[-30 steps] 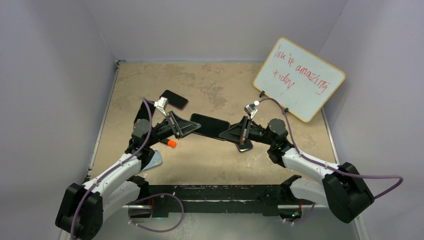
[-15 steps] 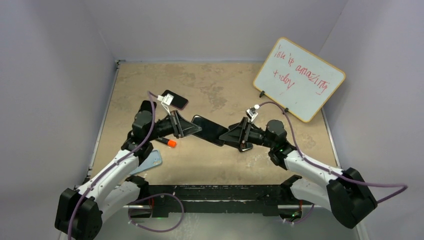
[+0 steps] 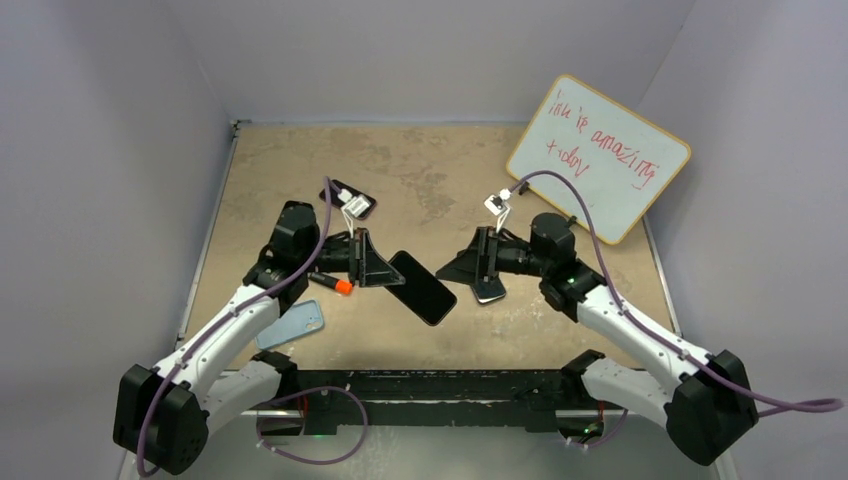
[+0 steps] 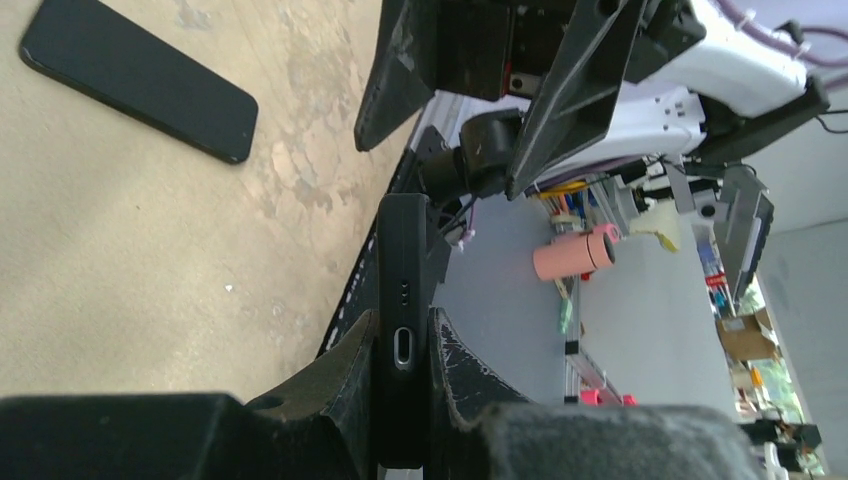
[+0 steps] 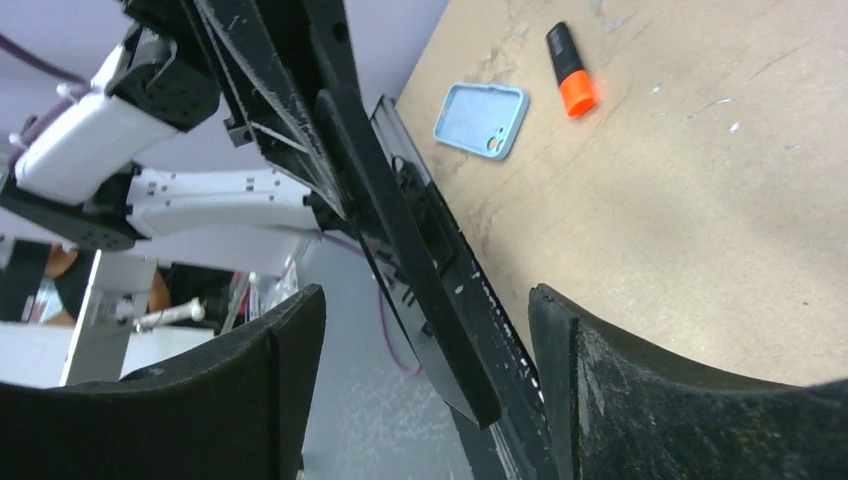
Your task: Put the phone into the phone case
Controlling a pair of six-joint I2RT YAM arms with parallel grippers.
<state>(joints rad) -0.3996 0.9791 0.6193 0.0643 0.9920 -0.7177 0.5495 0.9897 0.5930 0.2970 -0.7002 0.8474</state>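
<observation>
Left end effector (image 3: 383, 267) is clamped narrow on the port end of the phone (image 3: 422, 288), edge-on btwn the pads. Rest of phone sticks out toward centre, tilted, off the surface (image 3: 420, 170). Prob. gripped by one end so most of the body is free to slide into a shell.

Right end effector (image 5: 425, 300): jaws wide apart w/ nothing in them. It sits near the phone's free end, not touching, likely placed to steady or re-grip if needed.

Case (image 3: 292, 325), pale blue, lies flat at the near left by the left forearm, well apart from the phone & behind the grip. Marker (image 3: 339, 285) lies btwn them. Judging by that, phone must swing back left & down to reach it.

Dark slab (image 3: 488, 292) under right end effector: can't tell what it is.
</observation>
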